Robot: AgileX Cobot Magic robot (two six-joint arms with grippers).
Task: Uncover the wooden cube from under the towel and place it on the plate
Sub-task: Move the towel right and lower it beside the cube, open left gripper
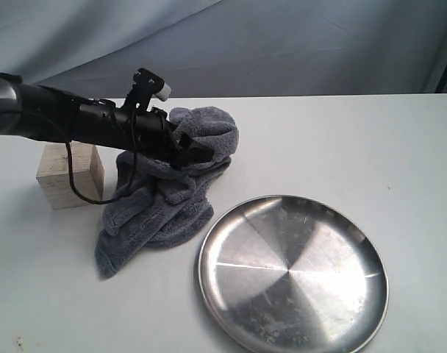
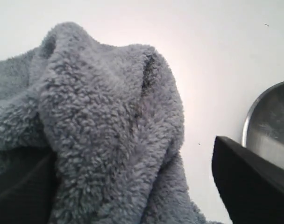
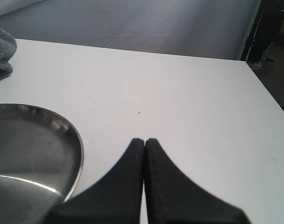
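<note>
The pale wooden cube (image 1: 69,176) stands bare on the white table at the left, partly behind my left arm. Just right of it the grey fluffy towel (image 1: 165,206) lies crumpled in a heap. My left gripper (image 1: 190,151) hovers over the heap's top. In the left wrist view it (image 2: 128,154) is open, jaws wide on either side of a towel (image 2: 100,130) fold, with one finger (image 2: 244,182) clear of the cloth. The shiny metal plate (image 1: 293,272) lies empty at the front right. My right gripper (image 3: 144,142) is shut on nothing, beside the plate (image 3: 30,140).
A blue-grey cloth backdrop (image 1: 282,44) hangs behind the table's far edge. A black cable (image 1: 84,193) loops down from the left arm in front of the cube. A towel (image 3: 1,51) corner and the plate's rim (image 2: 273,121) show in the wrist views.
</note>
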